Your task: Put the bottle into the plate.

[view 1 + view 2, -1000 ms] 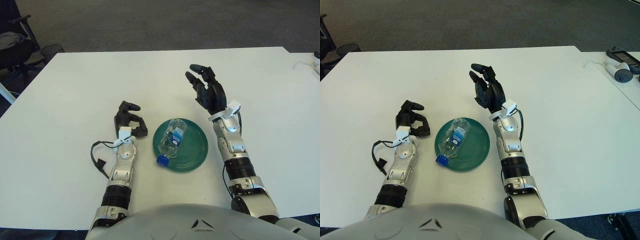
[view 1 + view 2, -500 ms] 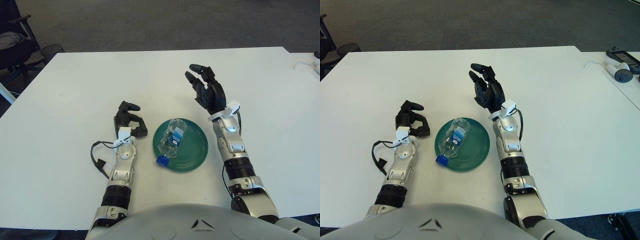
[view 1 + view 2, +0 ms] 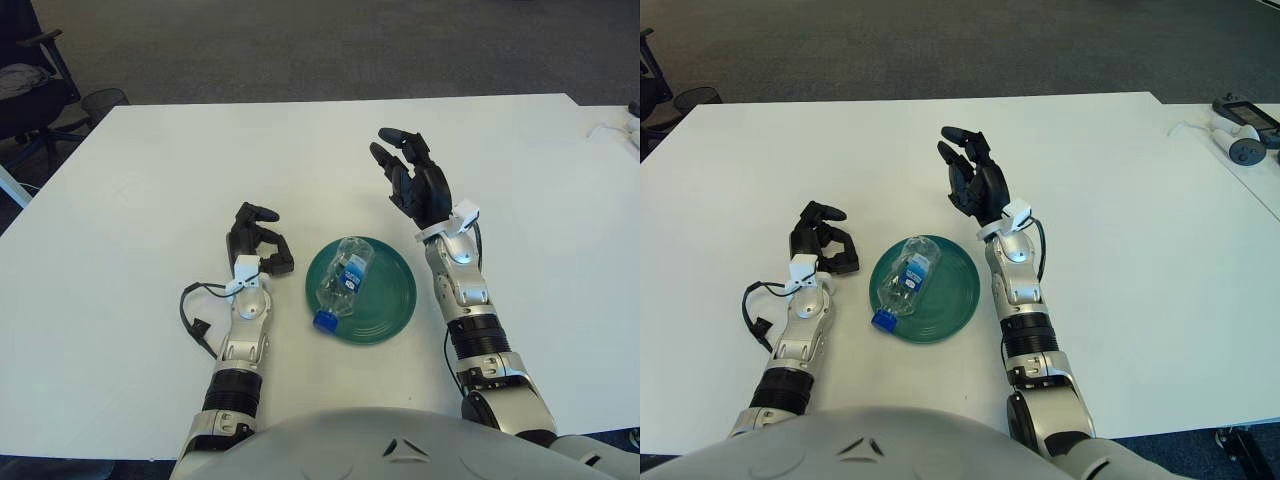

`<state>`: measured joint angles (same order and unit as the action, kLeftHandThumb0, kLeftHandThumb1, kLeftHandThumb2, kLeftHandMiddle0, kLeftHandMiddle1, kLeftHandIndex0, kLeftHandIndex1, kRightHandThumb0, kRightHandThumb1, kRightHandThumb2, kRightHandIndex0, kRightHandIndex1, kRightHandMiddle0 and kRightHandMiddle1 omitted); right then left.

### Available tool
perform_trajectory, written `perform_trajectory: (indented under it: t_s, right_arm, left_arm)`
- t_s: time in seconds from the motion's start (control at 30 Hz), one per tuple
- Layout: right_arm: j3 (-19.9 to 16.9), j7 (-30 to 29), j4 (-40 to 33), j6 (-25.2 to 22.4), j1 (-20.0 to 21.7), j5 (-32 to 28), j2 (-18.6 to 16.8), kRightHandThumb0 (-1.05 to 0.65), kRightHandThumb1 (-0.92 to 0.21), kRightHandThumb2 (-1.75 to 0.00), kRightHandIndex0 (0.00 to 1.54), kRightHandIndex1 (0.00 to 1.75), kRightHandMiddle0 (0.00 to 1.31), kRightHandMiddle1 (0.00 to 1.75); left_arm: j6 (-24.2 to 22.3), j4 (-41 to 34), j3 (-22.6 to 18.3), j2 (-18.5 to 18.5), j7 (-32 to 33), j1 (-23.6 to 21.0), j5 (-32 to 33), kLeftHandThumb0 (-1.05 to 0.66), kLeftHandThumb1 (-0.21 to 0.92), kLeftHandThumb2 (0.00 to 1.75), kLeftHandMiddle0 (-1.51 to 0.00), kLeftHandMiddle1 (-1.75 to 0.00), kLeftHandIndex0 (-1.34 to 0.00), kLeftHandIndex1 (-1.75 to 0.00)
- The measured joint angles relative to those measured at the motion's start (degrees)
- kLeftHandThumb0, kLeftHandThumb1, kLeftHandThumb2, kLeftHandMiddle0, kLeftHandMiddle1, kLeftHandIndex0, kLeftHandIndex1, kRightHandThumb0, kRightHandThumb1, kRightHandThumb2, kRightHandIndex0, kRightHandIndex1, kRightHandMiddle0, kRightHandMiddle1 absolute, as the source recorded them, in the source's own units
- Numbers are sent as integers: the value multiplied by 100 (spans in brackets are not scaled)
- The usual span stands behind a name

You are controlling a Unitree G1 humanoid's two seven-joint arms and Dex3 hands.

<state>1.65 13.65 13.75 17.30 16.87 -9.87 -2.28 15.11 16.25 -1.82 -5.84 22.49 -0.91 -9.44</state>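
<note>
bottle label blue, its print too small to read

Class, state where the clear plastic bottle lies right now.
The clear plastic bottle with a blue cap lies on its side in the green round plate, between the left hand and right hand.

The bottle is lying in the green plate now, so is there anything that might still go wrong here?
Two things, perhaps. The bottle lies on its side with its blue cap at the plate's near rim, so a nudge might roll it out. The left hand shows just left of the plate, and the right hand, fingers spread, is just beyond it; a careless move by either might bump the plate.
</note>
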Motion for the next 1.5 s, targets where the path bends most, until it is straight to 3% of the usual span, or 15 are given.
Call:
perform_trajectory:
  t_s: [1.5]
  right_arm:
    - [-3, 3, 1, 0, 0, 15, -16, -53, -92, -65, 36, 1, 0, 92]
  left_arm:
    - [-223, -192, 6, -20, -57, 9, 3, 0, -2, 170, -86, -173, -65, -175]
